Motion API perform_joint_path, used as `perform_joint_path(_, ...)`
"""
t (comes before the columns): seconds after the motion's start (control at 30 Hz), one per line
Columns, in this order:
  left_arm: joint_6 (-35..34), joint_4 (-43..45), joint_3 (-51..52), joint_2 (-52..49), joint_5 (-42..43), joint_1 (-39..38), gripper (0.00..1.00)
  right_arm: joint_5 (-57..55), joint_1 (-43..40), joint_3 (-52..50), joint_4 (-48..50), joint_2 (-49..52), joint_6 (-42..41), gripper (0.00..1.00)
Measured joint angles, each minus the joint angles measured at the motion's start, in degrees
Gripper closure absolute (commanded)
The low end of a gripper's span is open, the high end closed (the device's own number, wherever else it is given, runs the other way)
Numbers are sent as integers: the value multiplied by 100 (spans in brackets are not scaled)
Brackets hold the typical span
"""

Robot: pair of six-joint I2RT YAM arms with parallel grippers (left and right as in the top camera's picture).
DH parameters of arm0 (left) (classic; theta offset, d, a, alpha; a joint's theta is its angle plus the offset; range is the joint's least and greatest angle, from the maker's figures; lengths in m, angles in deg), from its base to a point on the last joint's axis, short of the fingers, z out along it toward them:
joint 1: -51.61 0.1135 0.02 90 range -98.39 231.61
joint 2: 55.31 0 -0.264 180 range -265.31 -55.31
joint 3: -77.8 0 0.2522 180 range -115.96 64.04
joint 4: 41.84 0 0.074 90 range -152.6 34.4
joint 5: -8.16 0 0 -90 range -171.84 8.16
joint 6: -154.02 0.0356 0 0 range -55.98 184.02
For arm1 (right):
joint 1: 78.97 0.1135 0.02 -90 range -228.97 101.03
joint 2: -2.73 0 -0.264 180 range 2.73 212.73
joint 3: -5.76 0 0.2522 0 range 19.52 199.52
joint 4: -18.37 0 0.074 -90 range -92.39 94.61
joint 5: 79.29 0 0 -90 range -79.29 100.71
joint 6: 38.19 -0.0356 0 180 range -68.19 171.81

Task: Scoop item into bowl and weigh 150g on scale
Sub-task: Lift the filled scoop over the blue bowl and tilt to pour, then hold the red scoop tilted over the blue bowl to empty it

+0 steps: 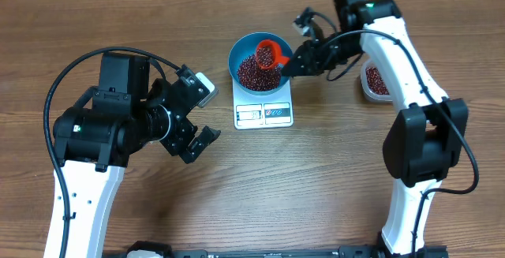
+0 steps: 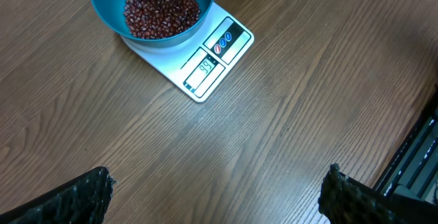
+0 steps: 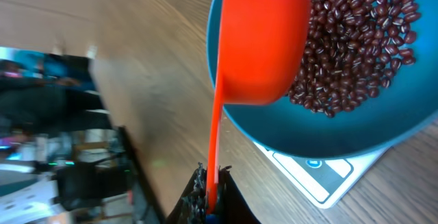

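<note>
A bright blue bowl (image 1: 246,46) holding dark red-brown beans (image 1: 256,73) stands on the white scale (image 1: 264,113). My right gripper (image 1: 296,62) is shut on the thin handle of an orange scoop (image 1: 271,53), whose cup hangs tipped over the bowl. In the right wrist view the scoop (image 3: 263,42) covers the bowl's (image 3: 356,131) left side, with beans (image 3: 356,42) beside it. My left gripper (image 1: 199,141) is open above bare table, left of the scale. The left wrist view shows the bowl (image 2: 109,11), beans (image 2: 161,10) and the scale (image 2: 212,63) with its lit display.
A clear tub (image 1: 375,80) with more beans sits at the right, partly behind my right arm. Bare wooden table (image 1: 316,179) spreads in front of the scale.
</note>
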Motion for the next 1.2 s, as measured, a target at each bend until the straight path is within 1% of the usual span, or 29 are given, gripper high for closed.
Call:
perform_joint_path(0.27, 0, 2, 0, 0, 0, 0, 0, -1622, 540, 619, -26, 0, -278, 96)
perform_joint_path(0.63, 0, 0, 0, 0, 0, 0, 0, -3244, 1108, 675, -31, 0, -299, 96)
perform_joint_path(0.93, 0, 2, 0, 0, 0, 0, 0, -3788, 1222, 675, -11, 0, -297, 96)
perform_joint_path(1.2, 0, 0, 0, 0, 0, 0, 0, -3923, 1220, 675, -7, 0, -295, 96)
